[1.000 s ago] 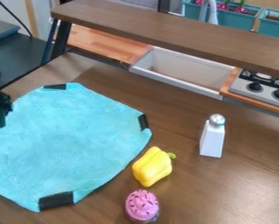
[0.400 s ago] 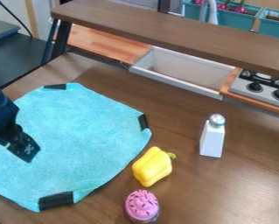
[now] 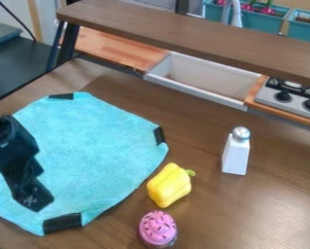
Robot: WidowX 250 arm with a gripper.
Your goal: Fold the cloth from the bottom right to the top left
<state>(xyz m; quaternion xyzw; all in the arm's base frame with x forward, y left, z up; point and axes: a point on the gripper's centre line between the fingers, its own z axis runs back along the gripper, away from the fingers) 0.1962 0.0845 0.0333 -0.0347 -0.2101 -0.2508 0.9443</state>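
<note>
My gripper (image 3: 34, 198) hangs over the lower left part of the blue cloth (image 3: 98, 151), up and to the left of the black patch (image 3: 62, 222) on the cloth's bottom edge. The cloth lies spread out on the brown table, with more black patches at its top corner and right corner. The arm covers part of its left side. Whether the gripper touches the cloth cannot be told.
A yellow pepper (image 3: 169, 185) lies just right of the cloth, with a pink cupcake (image 3: 158, 228) below it. A white shaker (image 3: 236, 151) stands farther right. Behind are the sink (image 3: 202, 80), the stove (image 3: 293, 97) and a raised brown shelf (image 3: 189, 36).
From the left edge, my gripper has moved right and down over the cloth, toward its bottom patch. The cloth and the other objects have stayed put.
</note>
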